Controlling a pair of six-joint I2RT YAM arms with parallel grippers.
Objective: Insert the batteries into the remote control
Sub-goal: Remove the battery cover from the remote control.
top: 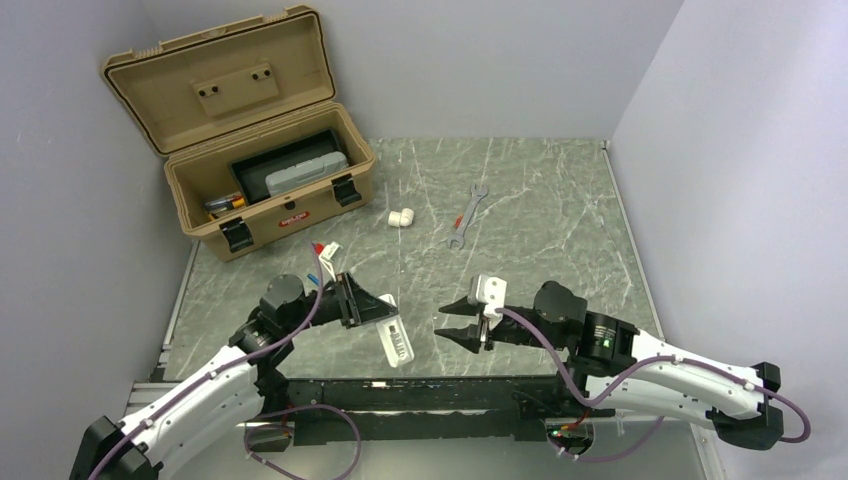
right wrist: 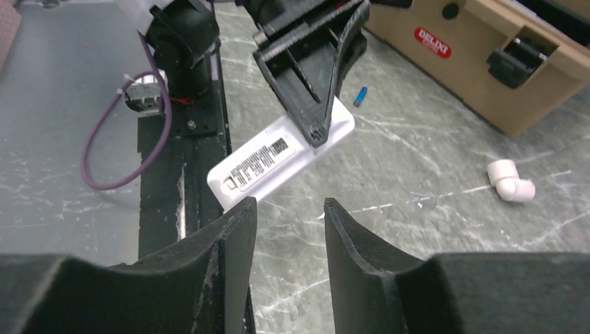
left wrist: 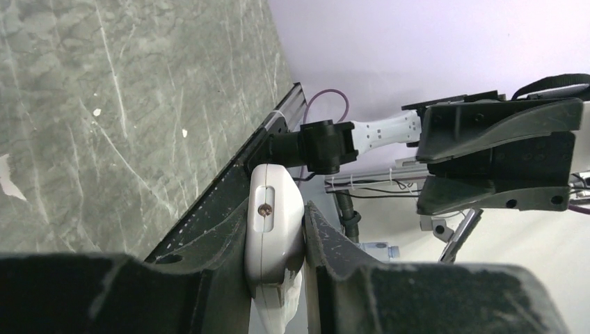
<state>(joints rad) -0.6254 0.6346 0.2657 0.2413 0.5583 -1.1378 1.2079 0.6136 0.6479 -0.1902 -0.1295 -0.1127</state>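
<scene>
My left gripper is shut on one end of the white remote control, which hangs tilted high above the table's near edge. In the left wrist view the remote control is pinched between both fingers of the left gripper. Its labelled back faces the right wrist camera. My right gripper hovers just right of the remote, open, and the right gripper has nothing between its fingers. Small orange-and-dark things in the toolbox's left end may be the batteries; I cannot tell.
An open tan toolbox stands at the back left with a grey case inside. A white pipe elbow and a silver wrench lie mid-table. A small blue cylinder lies on the table near the toolbox. A black rail runs along the near edge.
</scene>
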